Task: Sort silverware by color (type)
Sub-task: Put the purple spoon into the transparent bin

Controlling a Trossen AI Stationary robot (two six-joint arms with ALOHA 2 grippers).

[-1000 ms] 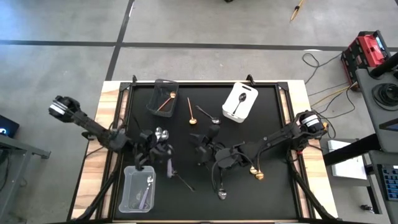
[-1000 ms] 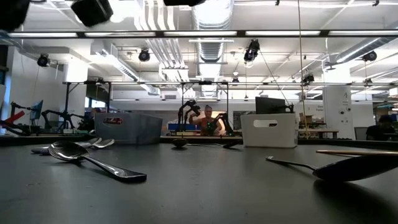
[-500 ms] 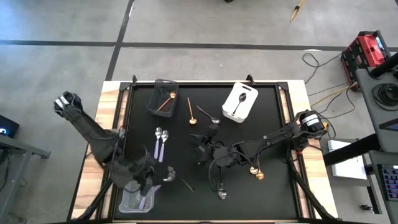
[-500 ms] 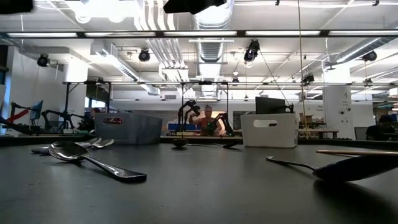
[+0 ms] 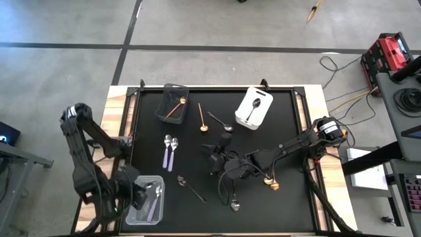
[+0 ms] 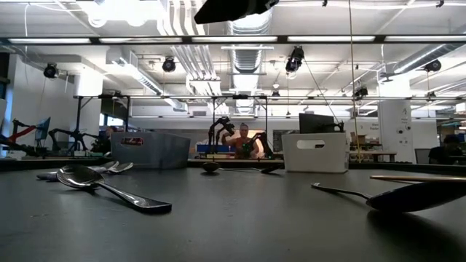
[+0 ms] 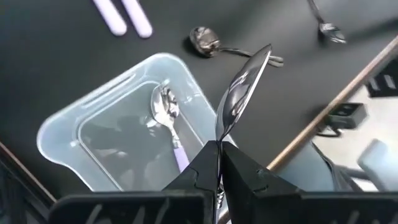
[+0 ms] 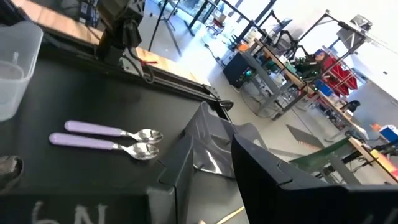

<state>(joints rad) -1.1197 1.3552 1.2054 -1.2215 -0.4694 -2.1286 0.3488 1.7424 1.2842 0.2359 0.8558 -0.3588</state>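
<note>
Left gripper [image 7: 219,146] now swinging over clear bin [image 7: 74,127], clamping silver spoon [image 7: 239,93]; right gripper [image 5: 220,158] idling mid-table, fingers' state unclear; silver spoon [image 7: 208,42] lying beside bin.

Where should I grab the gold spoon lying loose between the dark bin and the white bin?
Mid-handle, from straight above, fingers across it. The gold spoon lies flat and alone on the black mat, its slim handle clear on both sides.

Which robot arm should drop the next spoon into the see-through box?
The left. Its left gripper is shut on a silver spoon right above the clear plastic bin, where one lilac-handled spoon already lies. The right gripper is over the middle of the table, far from that bin.
</note>
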